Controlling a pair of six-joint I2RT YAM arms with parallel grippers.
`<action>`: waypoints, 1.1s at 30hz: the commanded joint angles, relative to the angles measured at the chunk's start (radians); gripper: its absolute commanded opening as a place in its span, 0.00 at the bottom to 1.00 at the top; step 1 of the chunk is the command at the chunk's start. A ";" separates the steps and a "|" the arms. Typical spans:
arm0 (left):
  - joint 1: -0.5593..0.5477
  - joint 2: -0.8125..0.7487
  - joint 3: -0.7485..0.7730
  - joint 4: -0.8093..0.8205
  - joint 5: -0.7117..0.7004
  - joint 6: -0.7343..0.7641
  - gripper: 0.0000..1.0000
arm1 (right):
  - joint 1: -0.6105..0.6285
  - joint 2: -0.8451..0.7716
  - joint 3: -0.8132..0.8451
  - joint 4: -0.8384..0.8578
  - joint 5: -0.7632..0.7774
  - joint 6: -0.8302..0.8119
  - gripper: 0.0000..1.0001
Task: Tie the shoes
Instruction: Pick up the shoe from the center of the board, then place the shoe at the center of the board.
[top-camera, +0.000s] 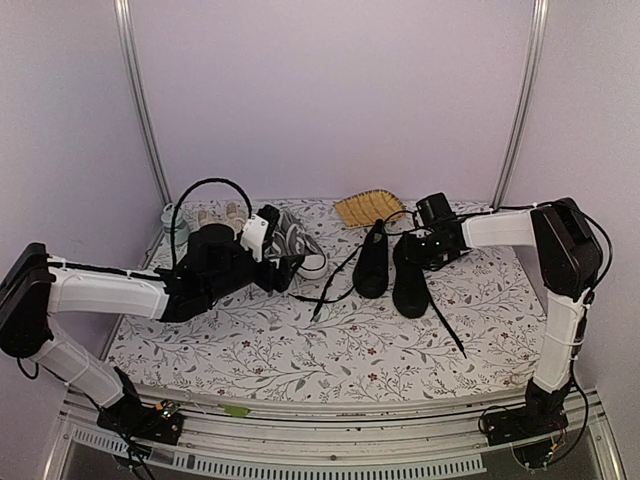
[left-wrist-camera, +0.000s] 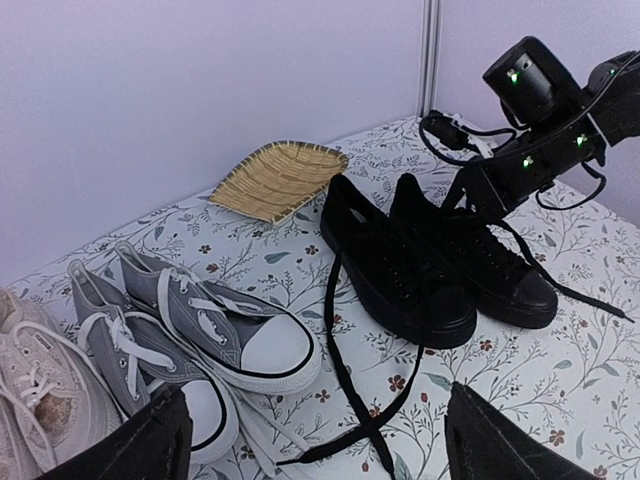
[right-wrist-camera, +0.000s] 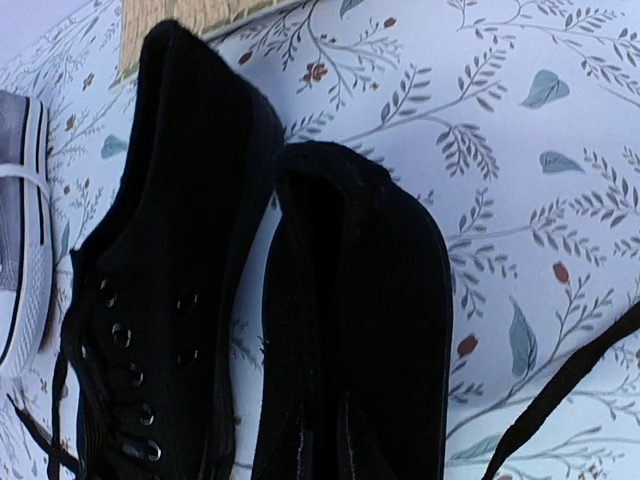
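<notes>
The two black shoes stand side by side right of centre, toes toward me, the left one (top-camera: 372, 262) (left-wrist-camera: 400, 265) (right-wrist-camera: 160, 300) and the right one (top-camera: 410, 282) (left-wrist-camera: 485, 258) (right-wrist-camera: 360, 330). Their long black laces lie loose on the cloth and cross (left-wrist-camera: 372, 420) in front of the left shoe. My left gripper (top-camera: 293, 270) (left-wrist-camera: 325, 450) is open wide and empty, raised near the grey shoes. My right gripper (top-camera: 432, 247) (left-wrist-camera: 480, 190) is down on the right shoe's heel opening. Its fingers are black against the black shoe, nearly closed, and whether they hold anything is unclear.
A grey pair with white toe caps (top-camera: 300, 250) (left-wrist-camera: 225, 325) sits left of the black shoes, a beige pair (top-camera: 222, 215) (left-wrist-camera: 30, 380) further left. A woven basket (top-camera: 368, 208) (left-wrist-camera: 280, 175) lies at the back. Something pale green (top-camera: 176, 225) stands at the back left corner.
</notes>
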 joint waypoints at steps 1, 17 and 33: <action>-0.017 -0.048 -0.020 0.004 -0.015 0.008 0.88 | 0.054 -0.126 -0.053 -0.082 -0.015 0.000 0.00; -0.029 -0.217 -0.142 0.005 -0.035 -0.020 0.89 | 0.475 -0.404 -0.317 -0.089 0.154 0.391 0.00; -0.029 -0.303 -0.171 -0.026 0.009 0.015 0.92 | 0.481 -0.306 -0.096 -0.272 -0.081 0.101 0.98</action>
